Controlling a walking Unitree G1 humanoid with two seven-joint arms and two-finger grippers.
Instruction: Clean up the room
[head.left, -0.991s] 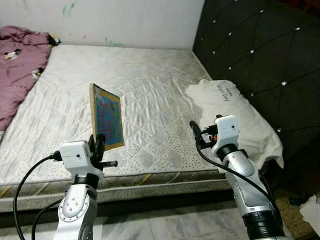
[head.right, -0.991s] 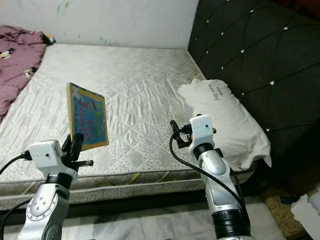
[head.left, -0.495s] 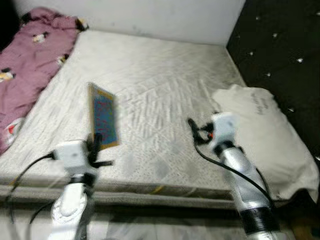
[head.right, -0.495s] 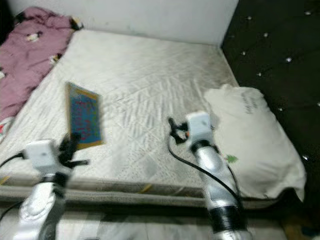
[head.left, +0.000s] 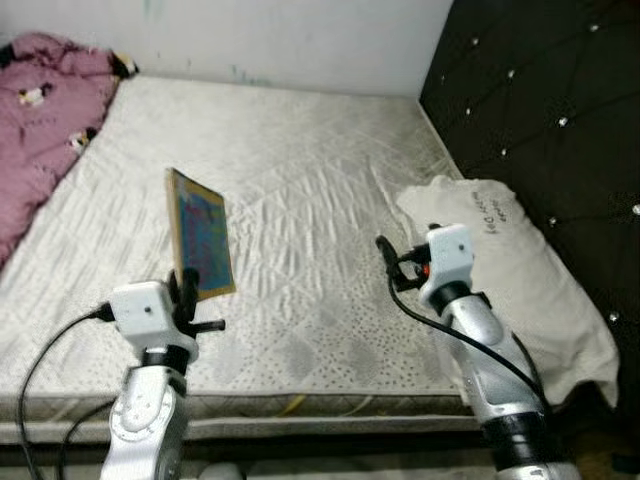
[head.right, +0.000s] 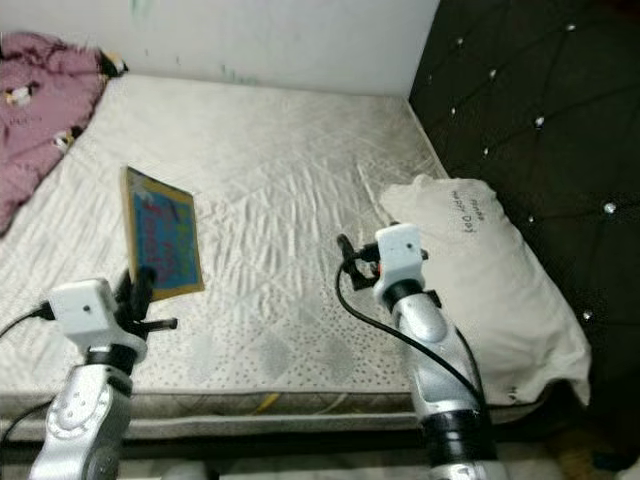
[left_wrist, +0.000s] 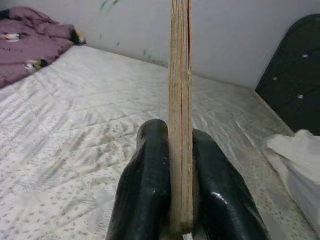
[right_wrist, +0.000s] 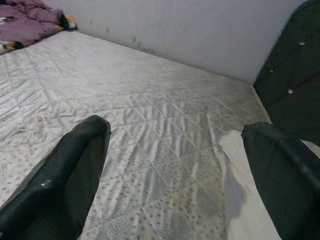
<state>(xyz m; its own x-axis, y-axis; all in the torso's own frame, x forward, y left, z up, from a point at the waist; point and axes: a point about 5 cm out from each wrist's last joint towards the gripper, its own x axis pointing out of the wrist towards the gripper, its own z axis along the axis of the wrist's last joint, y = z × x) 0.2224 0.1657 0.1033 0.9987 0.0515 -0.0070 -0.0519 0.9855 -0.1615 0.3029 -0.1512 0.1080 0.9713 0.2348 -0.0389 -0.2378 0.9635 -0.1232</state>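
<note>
Item: picture book (head.left: 201, 234), thin, hardboard-edged, cover blue with red lettering and a tan border. Held upright above the mattress (head.left: 300, 200), lower corner clamped, cover facing toward 3 o'clock in the head views. In the left wrist view the book (left_wrist: 180, 100) appears edge-on, standing vertical between the two black fingers (left_wrist: 150, 190).

Left gripper (head.left: 186, 290): at 7 o'clock of the scene, over the near part of the mattress; fingers pressed flat against both faces of the book, no gap visible. White wrist housing and black cable trail below it.

Right gripper (head.left: 387, 255): at 4 o'clock of the book, well apart from it, raised over the mattress just beside the pillow; fingers (right_wrist: 75, 165) spread wide, nothing between them.

Mattress: bare, quilted, off-white with a speckled near border; lies beneath both arms.

Pillow (head.left: 510, 270): white, creased, with dark handwriting on its upper face; lies at 3 o'clock, on the mattress edge against the headboard.

Headboard (head.left: 550, 90): black, tufted, with bright studs; from 1 to 3 o'clock.

Blanket (head.left: 45, 120): mauve, with small printed figures, bunched at 10 o'clock on the far left of the mattress.

Wall (head.left: 290, 35): pale, with faint green marks, at 12 o'clock behind the mattress.
</note>
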